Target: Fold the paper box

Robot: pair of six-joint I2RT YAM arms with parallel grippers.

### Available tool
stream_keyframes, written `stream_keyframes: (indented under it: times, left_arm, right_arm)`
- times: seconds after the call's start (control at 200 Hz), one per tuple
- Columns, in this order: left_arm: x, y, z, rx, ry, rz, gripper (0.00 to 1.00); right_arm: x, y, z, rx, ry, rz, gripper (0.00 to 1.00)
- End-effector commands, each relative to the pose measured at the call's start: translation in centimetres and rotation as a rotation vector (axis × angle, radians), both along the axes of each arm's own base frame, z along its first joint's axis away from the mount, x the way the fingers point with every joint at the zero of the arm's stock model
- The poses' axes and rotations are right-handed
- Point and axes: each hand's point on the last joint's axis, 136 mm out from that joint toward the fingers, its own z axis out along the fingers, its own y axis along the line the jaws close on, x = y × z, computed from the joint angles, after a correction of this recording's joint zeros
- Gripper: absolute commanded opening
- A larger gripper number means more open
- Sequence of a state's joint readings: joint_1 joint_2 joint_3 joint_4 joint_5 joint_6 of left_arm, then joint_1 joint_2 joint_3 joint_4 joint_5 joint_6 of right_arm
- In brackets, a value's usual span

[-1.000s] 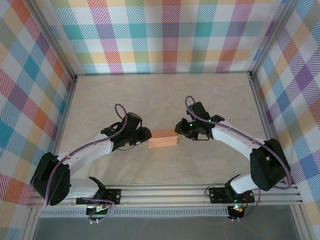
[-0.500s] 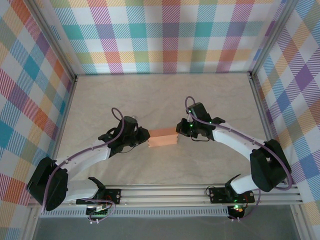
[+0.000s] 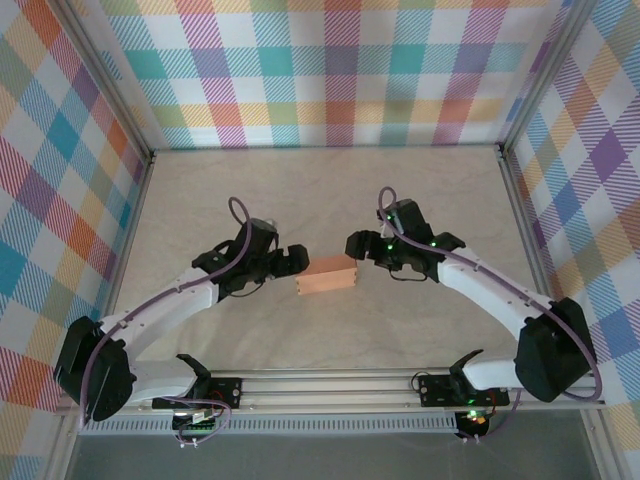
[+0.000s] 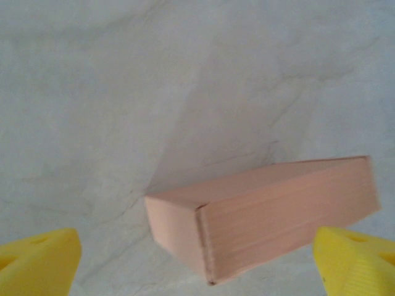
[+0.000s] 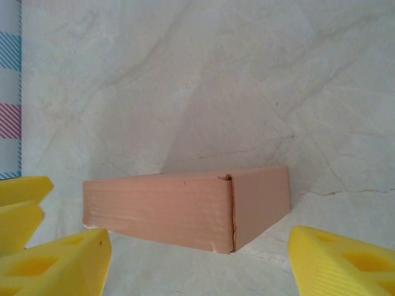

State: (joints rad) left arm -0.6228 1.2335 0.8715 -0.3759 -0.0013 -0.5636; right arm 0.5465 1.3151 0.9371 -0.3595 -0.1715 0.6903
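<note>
The paper box is a small closed salmon-orange box lying on the pale table between the arms. My left gripper is just left of it, open, its yellow fingers wide apart and touching nothing; the box lies ahead between them. My right gripper hovers just right of the box's upper right corner, open too. Its yellow fingertips frame the box without contact.
The marbled table is ringed by plaid walls with aluminium posts. A rail with both arm bases runs along the near edge. A strip of plaid wall is at the left of the right wrist view.
Both grippers have drawn back a little from the box's ends and lifted. The box has turned slightly, its right end now higher.
</note>
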Motion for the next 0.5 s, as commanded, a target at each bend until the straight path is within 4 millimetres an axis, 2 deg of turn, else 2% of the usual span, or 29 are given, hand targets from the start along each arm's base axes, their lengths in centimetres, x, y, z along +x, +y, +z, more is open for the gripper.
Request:
stream_keyframes:
  times: [0.0, 0.14, 0.26, 0.375, 0.495]
  left_arm:
    - [0.3, -0.3, 1.7, 0.113, -0.108, -0.18, 1.0]
    - [-0.6, -3.0, 2.0, 0.225, -0.24, -0.573, 1.0]
    - [-1.9, -4.9, 1.0, 0.316, -0.323, -0.903, 1.0]
    - [-2.0, -5.4, -0.8, 0.39, -0.275, -1.072, 0.93]
    - [-1.2, -4.9, -2.6, 0.484, -0.181, -1.147, 0.91]
  right_arm:
    - [-0.2, -1.0, 0.1, 0.005, -0.007, 0.0, 0.77]
    - [0.0, -1.8, -0.3, 0.013, -0.005, -0.009, 0.77]
    - [-0.1, -2.5, -0.4, 0.014, -0.01, -0.013, 0.77]
    - [-0.3, -3.4, -0.6, 0.004, -0.012, -0.021, 0.77]
    - [-0.6, -4.4, -0.6, -0.004, -0.017, -0.043, 0.77]
